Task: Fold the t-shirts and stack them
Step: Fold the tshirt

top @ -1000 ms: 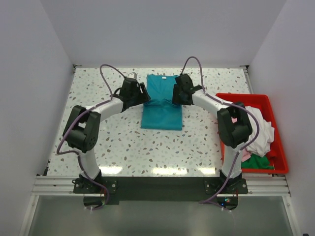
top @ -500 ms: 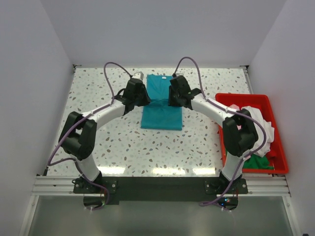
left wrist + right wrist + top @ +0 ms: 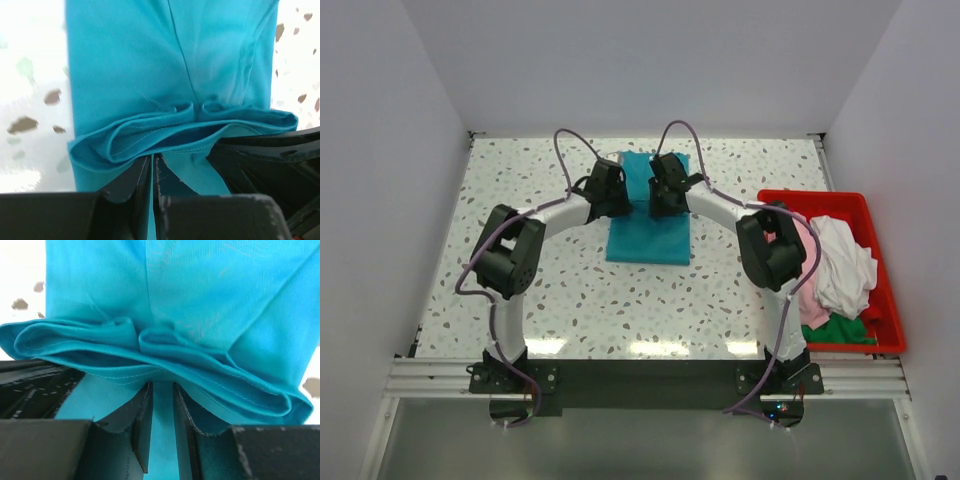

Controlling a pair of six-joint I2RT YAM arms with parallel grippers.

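**A:** Where does the teal t-shirt (image 3: 650, 228) lie?

**B:** In the middle of the table (image 3: 520, 260), towards the far side, as a long narrow strip running near to far. The other shirts, white (image 3: 845, 265), pink (image 3: 812, 312) and green (image 3: 835, 332), are heaped in the red bin (image 3: 810, 195) at the right, well apart from it.

**A:** And the grippers?

**B:** Both are down on the strip about halfway along, side by side. The left gripper (image 3: 152, 167) has its jaws almost together, with only a thin sliver of the teal cloth beneath showing between them. The right gripper (image 3: 159, 392) stands narrow too, its small gap filled with teal. A puffed fold of cloth bunches just beyond each set of fingertips.

**A:** So the step is the cross fold?

**B:** I judge not: the hands are smoothing flat the puffed edge of a fold already made. To do it well, both hands should press the same layers. The bunched folds show several edges stacked, and a drag on the top layer alone would peel the shirt open.

**A:** What else?

**B:** Keep both hands down on the cloth and sweep them apart towards its sides so the edges lie flat. If one side leads, the fold goes skew. The right gripper looks the more open of the two, so I would let it close before any sweep.

**A:** And at the end?

**B:** Lay the cloth flat first, then lift the hands away, so the fold does not spring back.
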